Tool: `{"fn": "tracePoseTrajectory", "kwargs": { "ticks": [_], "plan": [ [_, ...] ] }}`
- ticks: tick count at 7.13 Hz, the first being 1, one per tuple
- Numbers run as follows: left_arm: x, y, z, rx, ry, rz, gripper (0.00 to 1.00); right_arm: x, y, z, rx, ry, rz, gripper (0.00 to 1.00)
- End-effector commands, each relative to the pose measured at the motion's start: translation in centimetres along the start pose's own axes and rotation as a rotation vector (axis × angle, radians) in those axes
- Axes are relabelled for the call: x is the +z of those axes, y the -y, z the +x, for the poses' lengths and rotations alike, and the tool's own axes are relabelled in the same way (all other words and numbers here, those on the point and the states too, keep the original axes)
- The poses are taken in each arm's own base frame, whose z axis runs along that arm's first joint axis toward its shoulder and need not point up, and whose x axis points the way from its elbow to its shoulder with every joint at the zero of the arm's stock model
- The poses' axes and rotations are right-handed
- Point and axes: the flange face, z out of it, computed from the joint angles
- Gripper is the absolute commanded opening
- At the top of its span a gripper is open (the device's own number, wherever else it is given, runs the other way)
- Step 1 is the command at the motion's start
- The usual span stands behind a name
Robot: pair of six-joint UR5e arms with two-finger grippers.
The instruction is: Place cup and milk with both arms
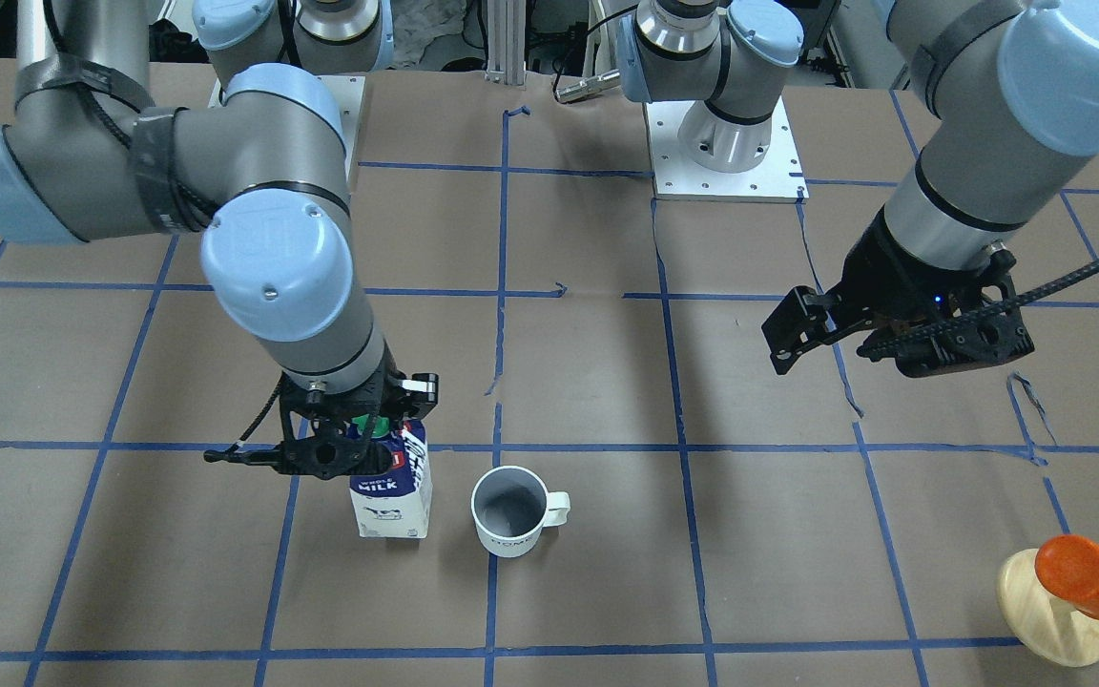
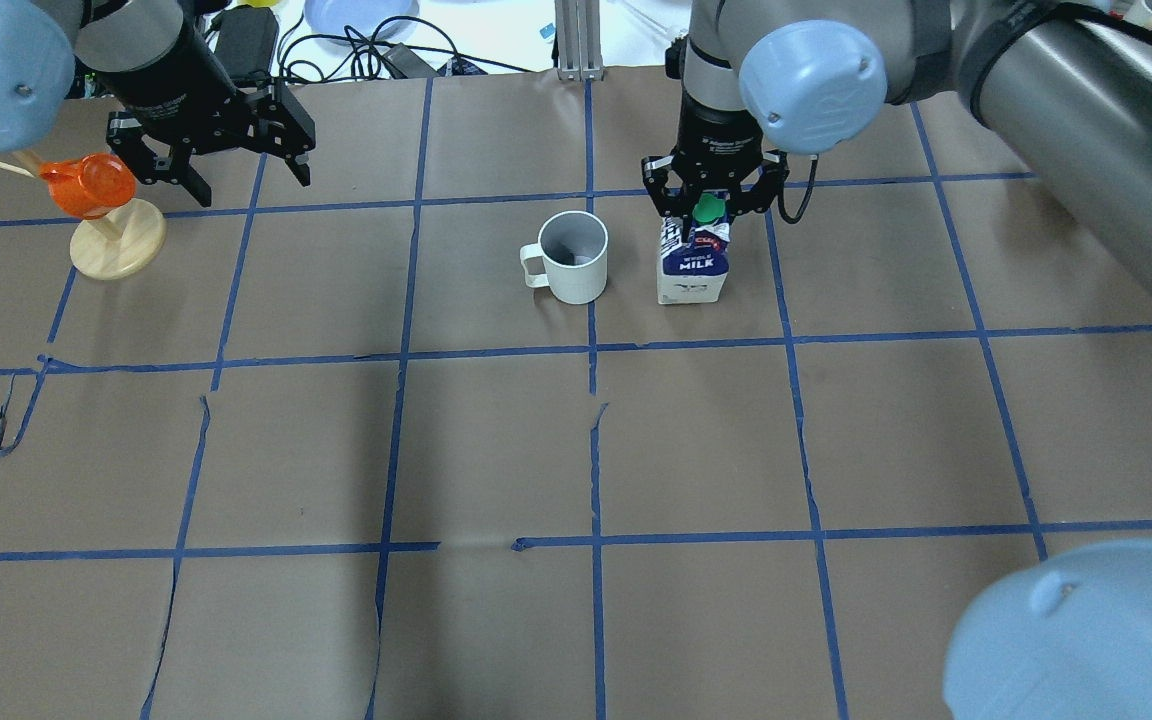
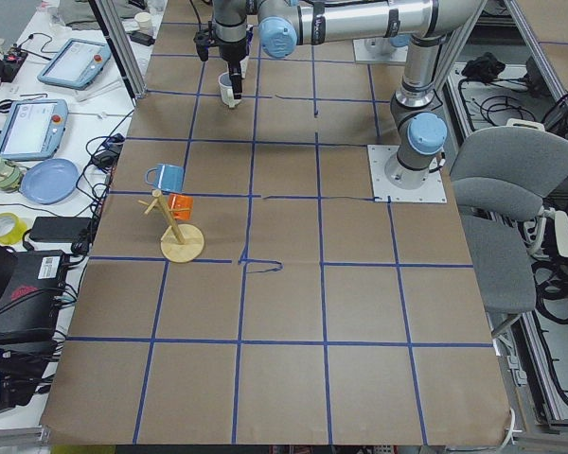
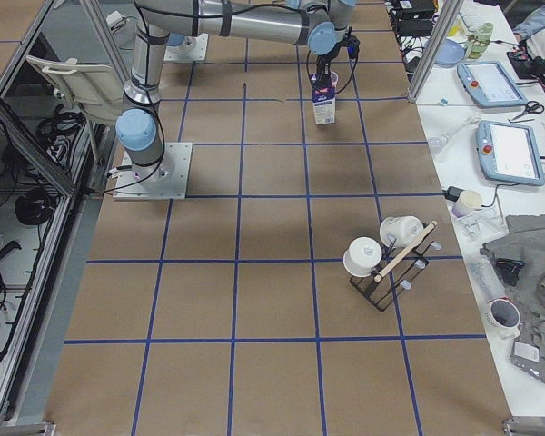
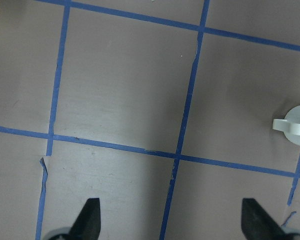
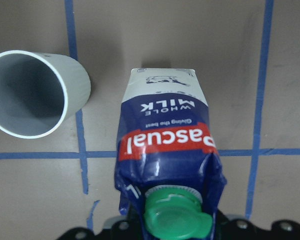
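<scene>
The milk [image 1: 393, 487] hangs upright just above the table, with the cup [image 1: 509, 512] just beside it, handle turned away from the carton. Both also show in the overhead view: the milk [image 2: 693, 265] and the cup [image 2: 576, 256]. My right gripper [image 2: 706, 203] comes down from above and is shut on the milk's gabled top by the green cap [image 6: 176, 216]. The cup [image 6: 35, 92] is empty. My left gripper [image 2: 248, 178] is open and empty, hovering well to the side of the cup; its fingertips [image 5: 91, 216] stand wide apart, and the cup's handle [image 5: 295, 126] shows at that view's edge.
A wooden mug tree [image 2: 116, 245] with an orange cup [image 2: 88, 185] stands close beside my left gripper. Brown paper with a blue tape grid [image 2: 591, 350] covers the table. A black rack with white mugs [image 4: 386, 259] stands far off on my right.
</scene>
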Motion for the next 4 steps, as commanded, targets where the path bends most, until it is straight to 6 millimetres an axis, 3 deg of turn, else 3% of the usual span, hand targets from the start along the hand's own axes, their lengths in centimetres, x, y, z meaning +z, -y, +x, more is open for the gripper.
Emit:
{"fn": "tracePoseTrajectory", "kwargs": {
  "ticks": [1, 3, 4],
  "plan": [
    [0.0, -0.5, 0.1, 0.0, -0.005, -0.005, 1.0, 0.6, -0.6, -2.4, 0.024, 0.004, 0.003, 0.15],
    [-1.3, -0.9, 0.1, 0.0, -0.015, 0.018, 1.0, 0.5, -0.4, -2.4, 0.024, 0.007, 0.013, 0.18],
    [-1.0, -1.3, 0.0, 0.001, 0.0, 0.011, 1.0, 1.0, -0.2, -2.4, 0.018, 0.005, 0.011, 0.3]
  ]
}}
